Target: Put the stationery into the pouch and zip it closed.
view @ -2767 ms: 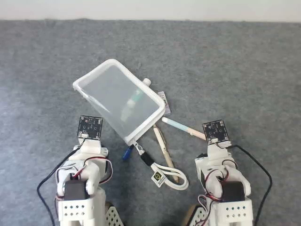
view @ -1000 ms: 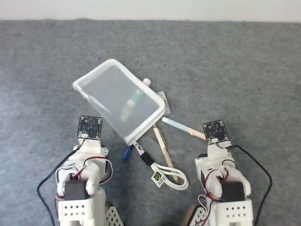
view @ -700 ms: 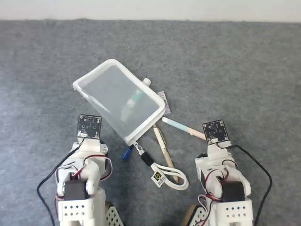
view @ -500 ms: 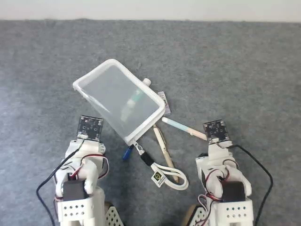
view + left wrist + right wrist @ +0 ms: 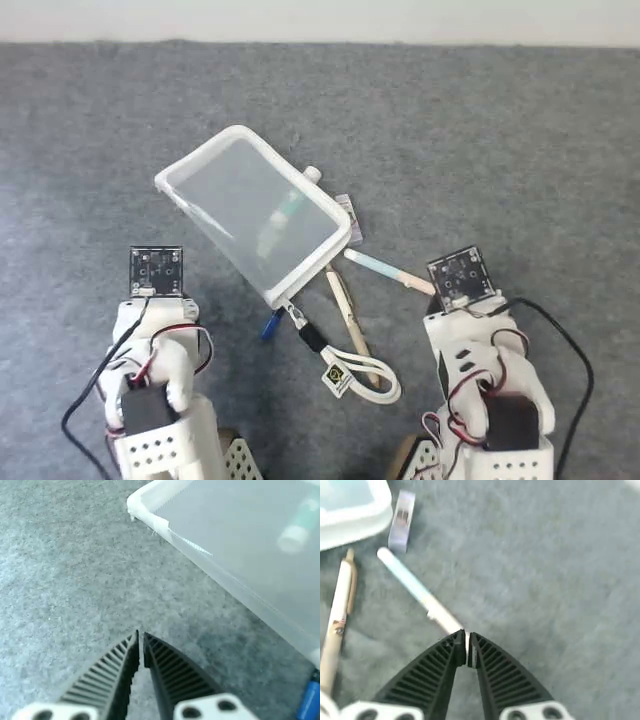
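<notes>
two arms stand side by side at the near edge of the grey felt surface (image 5: 520,150), and the job looks barely begun. the translucent pouch (image 5: 240,200) lies flat and slantwise ahead of the left arm (image 5: 152,335), with a teal-capped pen (image 5: 287,212) showing through it. a light blue pen (image 5: 385,270), a beige pen (image 5: 345,310) and a blue pen (image 5: 271,324) poking out at the pouch's near corner all lie outside it, close to the white wrist strap (image 5: 352,356). a small wrapped piece (image 5: 352,220) rests just off the pouch's long edge. the right arm (image 5: 470,340) leans forward, its jaws clenched on nothing, tips lined up with the near end of the light blue pen; whether they touch it i cannot tell. the left arm leans over open felt near the pouch's side edge, jaws likewise pressed together and empty. if the light blue pen is the first pick, as i'd guess, the right jaws want to spread well before dropping, then straddle the barrel crosswise a little up from the end so it doesn't pivot or skid on the felt. a squeeze at the very tip would likely flick it away. the left arm would do best pinning or lifting the pouch's rim by the zipper so the mouth gapes toward the pens; from here i can't see whether the zip is open.
</notes>
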